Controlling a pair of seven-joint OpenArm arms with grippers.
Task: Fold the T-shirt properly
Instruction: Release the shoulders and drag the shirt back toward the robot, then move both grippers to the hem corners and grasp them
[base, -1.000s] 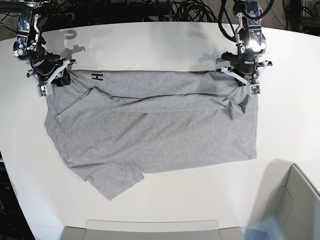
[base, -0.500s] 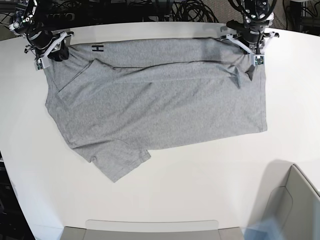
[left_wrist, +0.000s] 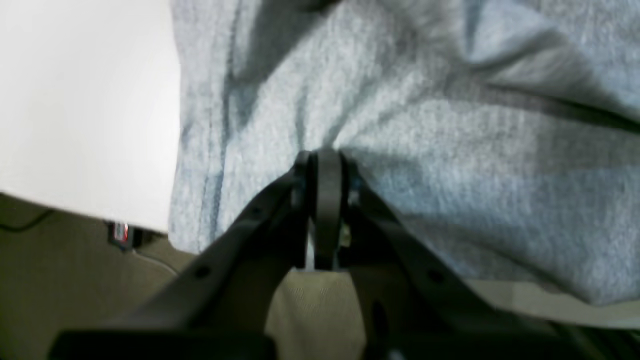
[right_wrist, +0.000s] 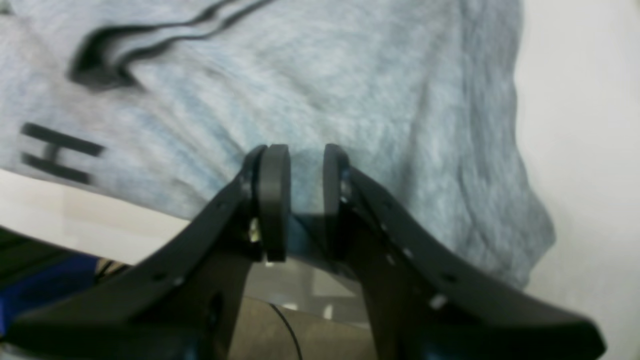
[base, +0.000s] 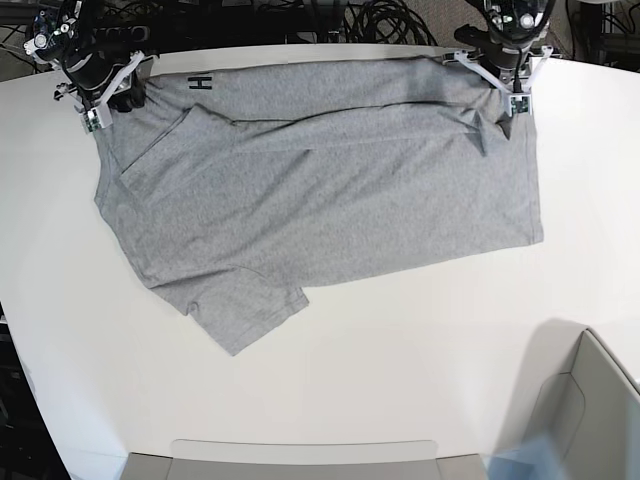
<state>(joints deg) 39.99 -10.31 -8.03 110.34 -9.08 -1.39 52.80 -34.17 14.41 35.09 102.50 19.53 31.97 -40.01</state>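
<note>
pinching the t-shirt (base: 320, 190): left gripper (left_wrist: 325, 165) clamped tight on its edge, right gripper (right_wrist: 298, 165) only part shut.

- One T-shirt (base: 320, 190), grey, the only garment, spread on the table.
- One table (base: 400, 380), white, under the T-shirt.
- Two grippers: the left gripper (base: 507, 78) at the T-shirt's far corner on the base view's right, the right gripper (base: 108, 92) at its far corner on that view's left.
- One black letter H (base: 201, 83) showing on the T-shirt, just beside the right gripper.
- One grey bin (base: 580, 420) at the table's near corner, well apart from the T-shirt.
</note>
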